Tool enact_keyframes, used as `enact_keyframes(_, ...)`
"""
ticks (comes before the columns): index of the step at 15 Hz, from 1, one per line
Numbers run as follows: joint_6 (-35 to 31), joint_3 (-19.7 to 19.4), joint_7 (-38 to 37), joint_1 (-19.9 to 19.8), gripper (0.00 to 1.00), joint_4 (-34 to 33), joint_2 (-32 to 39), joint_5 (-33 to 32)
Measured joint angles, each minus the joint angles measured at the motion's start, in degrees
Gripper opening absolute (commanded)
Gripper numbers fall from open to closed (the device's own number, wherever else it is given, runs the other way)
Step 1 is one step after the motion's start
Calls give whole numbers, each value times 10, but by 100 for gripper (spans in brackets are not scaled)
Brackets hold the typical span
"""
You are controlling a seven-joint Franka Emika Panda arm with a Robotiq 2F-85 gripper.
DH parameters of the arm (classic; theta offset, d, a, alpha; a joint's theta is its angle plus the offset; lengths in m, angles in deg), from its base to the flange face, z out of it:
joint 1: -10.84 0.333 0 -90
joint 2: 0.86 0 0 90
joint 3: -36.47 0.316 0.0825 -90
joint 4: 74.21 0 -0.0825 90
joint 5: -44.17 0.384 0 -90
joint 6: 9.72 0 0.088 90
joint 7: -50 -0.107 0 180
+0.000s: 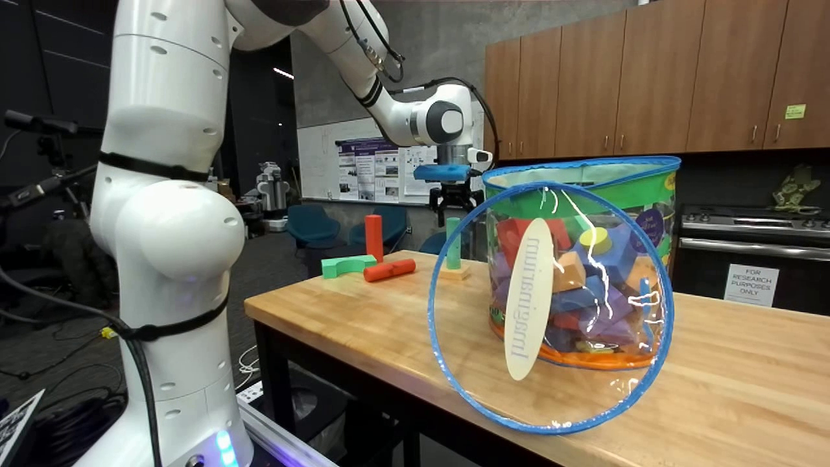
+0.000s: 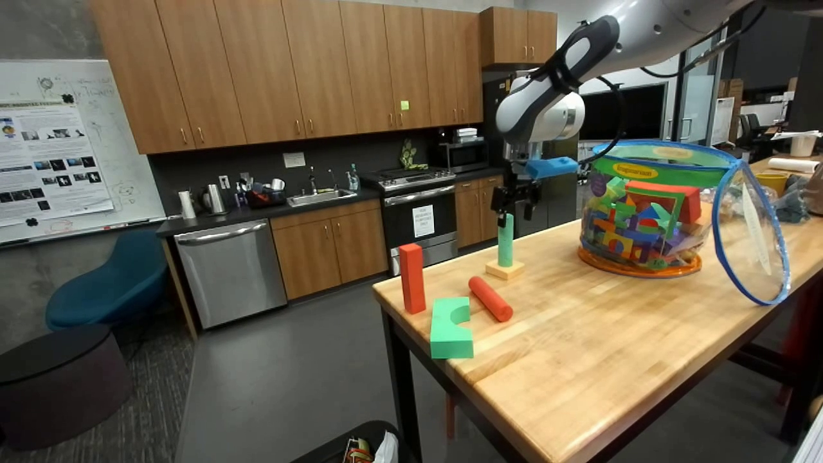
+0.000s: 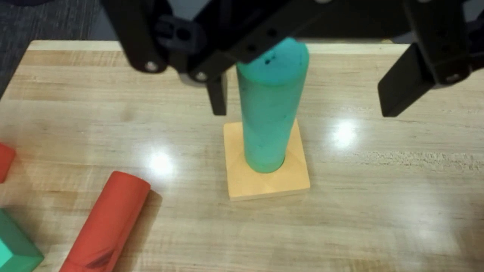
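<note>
Green cylinder block (image 3: 266,121), matte, top face speckled: upright on square yellow-orange block (image 3: 264,184), flat, on wood-grain tabletop (image 3: 189,234). Robotiq gripper (image 3: 304,113): just above, jaws spread wide, grasping nothing. Red cylinder (image 3: 106,221): lying near.

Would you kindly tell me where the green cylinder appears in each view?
In an exterior view: green cylinder, just right of centre.
In an exterior view: green cylinder, right of centre, at mid-height.
In the wrist view: green cylinder, near the centre.
Shared landmark: red cylinder, lying on its side.
</note>
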Motion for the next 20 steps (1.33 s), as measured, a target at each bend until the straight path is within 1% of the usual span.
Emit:
enact_keyframes(1,0,0,6,-1,81,-7,8,4)
enact_keyframes(4,2,2,23,-1,61,-28,29,10)
enact_keyframes(6,10,4,25,-1,45,-40,38,10)
enact_keyframes(7,23,5,25,-1,38,-45,40,10)
enact_keyframes(8,40,5,25,-1,29,-50,40,10)
enact_keyframes(10,75,7,25,-1,15,-61,40,10)
enact_keyframes(15,145,10,24,2,15,-86,25,9)
enact_keyframes(20,186,7,24,2,15,-92,-34,8)
